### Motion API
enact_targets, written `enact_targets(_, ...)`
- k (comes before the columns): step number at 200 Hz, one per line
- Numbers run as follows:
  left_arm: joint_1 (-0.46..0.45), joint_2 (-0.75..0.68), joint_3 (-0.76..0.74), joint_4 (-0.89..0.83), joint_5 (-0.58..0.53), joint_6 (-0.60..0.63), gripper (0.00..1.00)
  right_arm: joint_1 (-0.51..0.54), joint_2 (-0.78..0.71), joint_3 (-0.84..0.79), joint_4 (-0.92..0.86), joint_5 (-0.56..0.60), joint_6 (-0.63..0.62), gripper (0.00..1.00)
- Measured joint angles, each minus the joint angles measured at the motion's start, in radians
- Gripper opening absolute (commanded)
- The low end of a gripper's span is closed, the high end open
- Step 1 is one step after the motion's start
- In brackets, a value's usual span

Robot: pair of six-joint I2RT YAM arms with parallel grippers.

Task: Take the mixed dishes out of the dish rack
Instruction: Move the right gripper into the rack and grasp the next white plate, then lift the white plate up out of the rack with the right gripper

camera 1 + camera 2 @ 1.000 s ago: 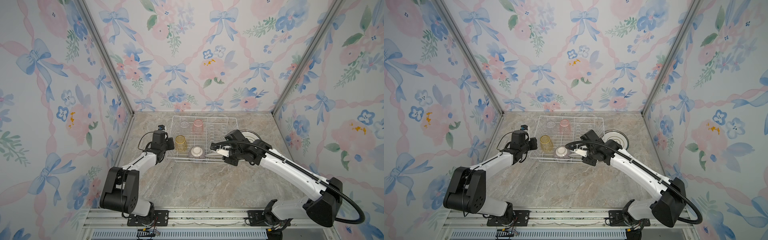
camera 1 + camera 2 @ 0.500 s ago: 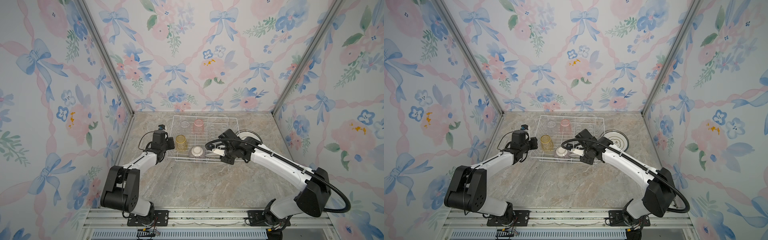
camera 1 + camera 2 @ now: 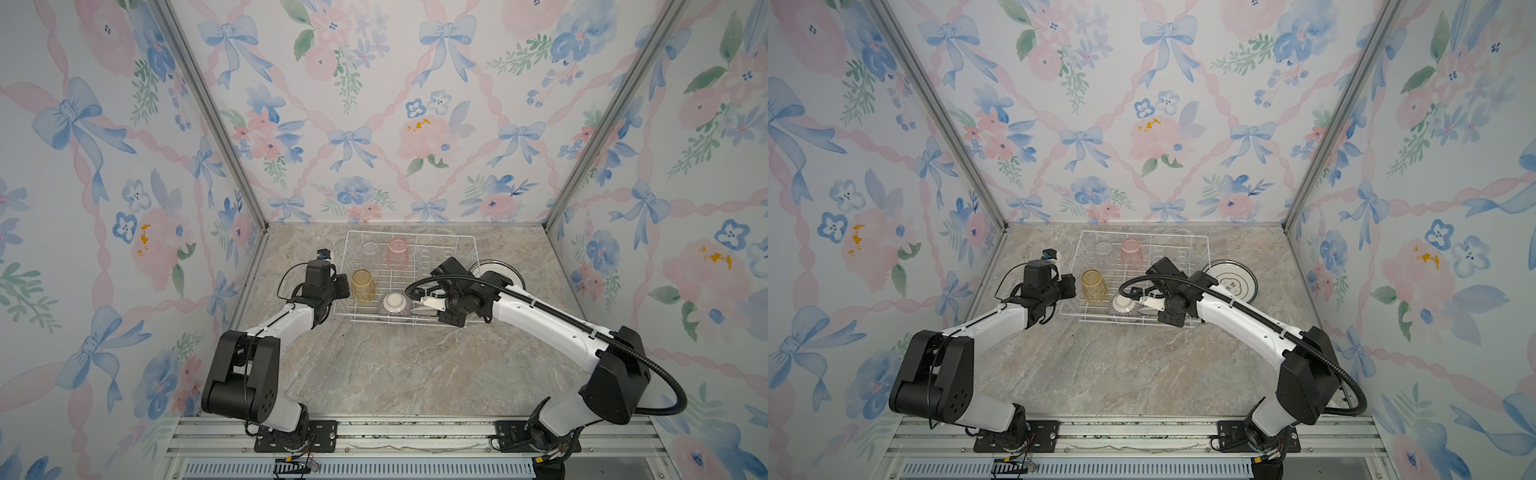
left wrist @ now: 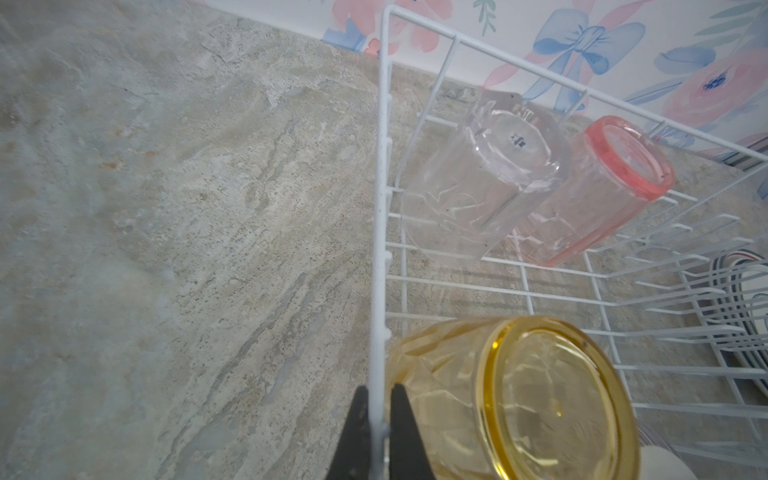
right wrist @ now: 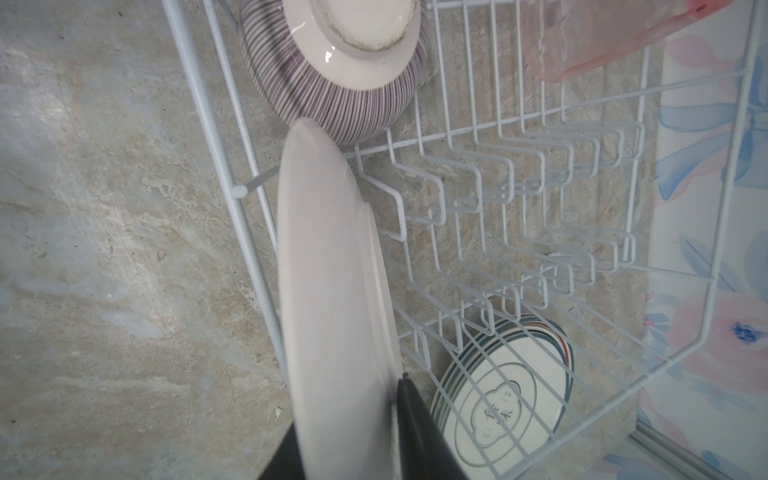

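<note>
Right wrist view: the plate [image 5: 332,291] stands on edge in the dish rack [image 5: 240,191], seen edge-on, its rim just beside the bowl [image 5: 332,83].
Plate axis: in both top views it runs left to right along the rack's near rail, in the nearest slot.
Right gripper [image 5: 353,415]: astride the plate's rim, 1 dark finger [image 5: 415,424] at its face, the other behind it; still closing on the plate.
Left gripper [image 4: 379,399]: 2 fingers pinched on the rack's top wire at its left side.
Edges: bent wire prongs [image 5: 473,203] rise behind the plate; the near rail runs in front.
Open room: marbled table [image 3: 395,374] spreads between rack and arm bases.
Other dishes: yellow tumbler [image 3: 363,284], clear tumbler [image 3: 369,249] and pink tumbler [image 3: 397,251] sit base-up in the rack; a stack of plates [image 3: 505,270] lies flat outside its right wall.
Materials: glossy white plate; purple-striped bowl, foot up; translucent ribbed tumblers; thin white wire.
</note>
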Motion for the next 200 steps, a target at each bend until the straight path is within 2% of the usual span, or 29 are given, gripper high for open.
enact_targets(67, 0.000, 0.000, 0.000, 0.000, 0.000, 0.000, 0.00, 0.000, 0.005, 0.003, 0.002, 0.014, -0.011, 0.24)
enact_targets(83, 0.000, 0.000, 0.000, 0.000, 0.000, 0.000, 0.00, 0.000, 0.008, 0.006, 0.008, 0.023, -0.016, 0.19)
enact_targets(100, 0.000, 0.001, 0.000, 0.003, 0.003, 0.001, 0.00, -0.001, 0.013, 0.018, 0.020, 0.048, -0.027, 0.09)
enact_targets(131, -0.001, 0.002, 0.000, 0.004, 0.029, 0.023, 0.00, 0.000, 0.019, 0.028, 0.032, 0.083, -0.060, 0.06)
enact_targets(152, -0.001, 0.002, 0.000, 0.005, 0.032, 0.024, 0.00, 0.001, 0.019, 0.028, 0.032, 0.089, -0.064, 0.00)
enact_targets(200, -0.001, 0.002, 0.000, 0.005, 0.032, 0.024, 0.00, 0.026, 0.019, 0.015, 0.054, 0.146, -0.064, 0.00)
